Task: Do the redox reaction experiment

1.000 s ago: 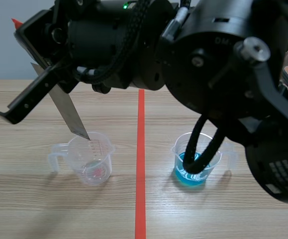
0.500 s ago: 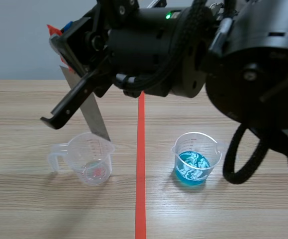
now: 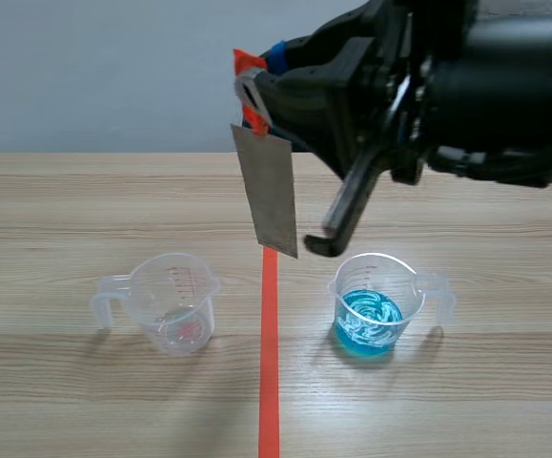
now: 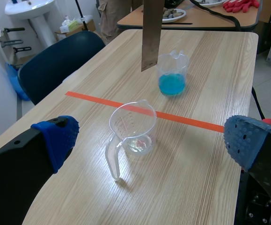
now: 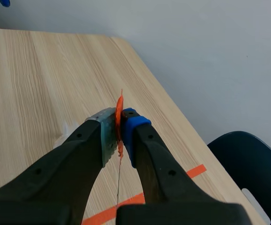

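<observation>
A grey metal strip [image 3: 268,196] with orange-red tape at its top hangs upright from my right gripper [image 3: 256,91], which is shut on it. The strip's lower end is above the red tape line, just left of the beaker of blue liquid [image 3: 373,305]. A clear beaker [image 3: 175,303] with a faint reddish trace at its bottom stands on the left. In the right wrist view the pads of the right gripper [image 5: 119,129] pinch the strip edge-on. My left gripper [image 4: 151,138] is open, off to the left of the clear beaker [image 4: 133,131] and higher than it; the strip [image 4: 151,35] and the blue beaker [image 4: 172,75] lie beyond.
An orange-red tape line [image 3: 269,363] runs down the table's middle between the beakers. A dark blue chair [image 4: 55,61] stands beside the table's edge. Another table [image 4: 196,18] with several items stands beyond the far end.
The right arm has carried the strip rightward to the tape line, near the blue beaker. Both beakers stayed put.
</observation>
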Controlling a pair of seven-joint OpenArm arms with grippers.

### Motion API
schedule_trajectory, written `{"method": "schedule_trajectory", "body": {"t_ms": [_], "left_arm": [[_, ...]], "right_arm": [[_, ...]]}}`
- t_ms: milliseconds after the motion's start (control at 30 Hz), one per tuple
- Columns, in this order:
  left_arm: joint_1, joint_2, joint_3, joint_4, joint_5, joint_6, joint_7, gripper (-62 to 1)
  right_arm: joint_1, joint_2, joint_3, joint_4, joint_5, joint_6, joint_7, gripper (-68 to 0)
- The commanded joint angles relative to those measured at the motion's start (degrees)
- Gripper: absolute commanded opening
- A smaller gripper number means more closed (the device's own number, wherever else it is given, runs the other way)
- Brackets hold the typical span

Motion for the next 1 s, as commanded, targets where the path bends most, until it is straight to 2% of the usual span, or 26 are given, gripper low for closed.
{"method": "schedule_trajectory", "body": {"t_ms": [0, 200, 367, 533, 700, 800, 967], "left_arm": [[-0.31, 0.46, -0.39, 0.2, -0.79, 0.13, -1.11, 1.4], [-0.31, 0.46, -0.39, 0.2, -0.79, 0.13, -1.09, 1.4], [-0.31, 0.46, -0.39, 0.2, -0.76, 0.13, 0.28, 1.4], [-0.31, 0.46, -0.39, 0.2, -0.76, 0.13, 0.46, 1.4], [-0.31, 0.44, -0.39, 0.2, -0.79, 0.13, 1.9, 1.4], [-0.31, 0.44, -0.39, 0.2, -0.79, 0.13, 2.97, 1.4], [-0.31, 0.44, -0.39, 0.2, -0.79, 0.13, 2.99, 1.4]], "right_arm": [[-0.68, 2.14, 2.23, 0.81, 1.86, 0.66, 1.95, -66.6], [-6.67, 9.57, 11.56, 0.81, 5.95, 4.17, 6.88, -66.6], [-12.41, 13.79, 19.26, 0.74, 6.51, 7.04, 9.99, -66.6], [-17.05, 14.32, 25.05, -0.39, 7.3, 11.63, 11.93, -66.6], [-17.84, 14.32, 27.67, -2.29, 7.72, 15.67, 13.0, -66.6], [-17.81, 14.32, 28.28, -2.75, 7.69, 16.96, 13.42, -66.6], [-17.81, 14.32, 28.46, -2.75, 7.69, 16.96, 13.84, -66.6]]}}
